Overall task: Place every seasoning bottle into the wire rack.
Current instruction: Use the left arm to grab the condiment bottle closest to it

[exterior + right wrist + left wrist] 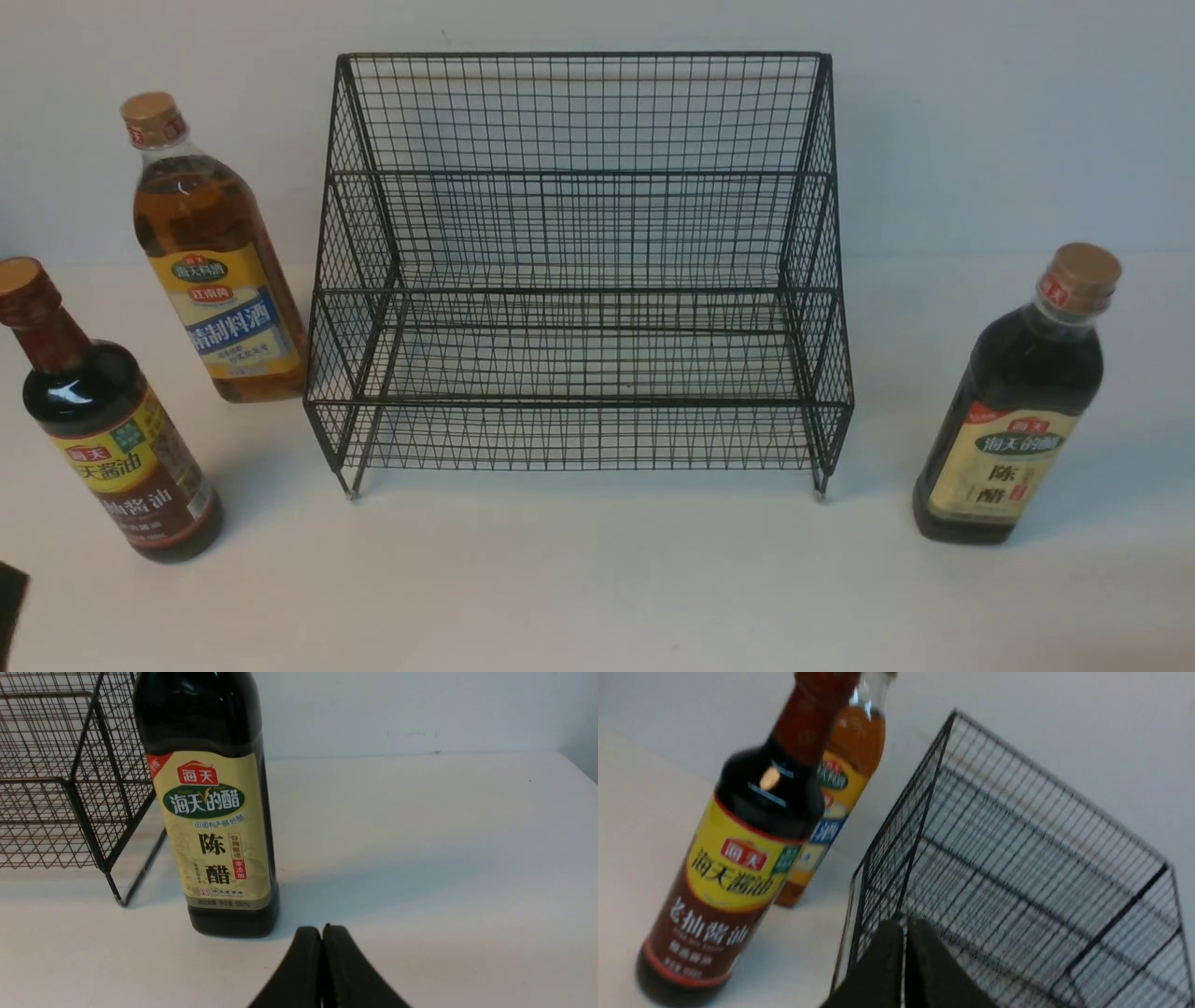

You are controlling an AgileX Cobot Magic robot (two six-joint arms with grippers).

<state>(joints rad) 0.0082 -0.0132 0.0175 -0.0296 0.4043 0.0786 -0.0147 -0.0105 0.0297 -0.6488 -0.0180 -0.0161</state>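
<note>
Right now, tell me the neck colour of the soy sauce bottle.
Dark red on the soy sauce bottle, clearest in the left wrist view.

Beyond left gripper (905,933): red-necked bottle (738,858) hides much of amber bottle (852,751); both caps cut off, view blurred. Ahead of right gripper (322,938): squarish dark bottle (210,812) neck cropped; wire rack (60,774) only partly in frame.

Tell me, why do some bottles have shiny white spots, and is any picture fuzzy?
Front view: sharp, with white glare spots on the amber bottle and the red-necked bottle. Left wrist view: fuzzy all over, the wire rack smeared, with one glare spot on the red-necked bottle. Right wrist view: clear, and the dark vinegar bottle throws a soft shadow on the table.
</note>
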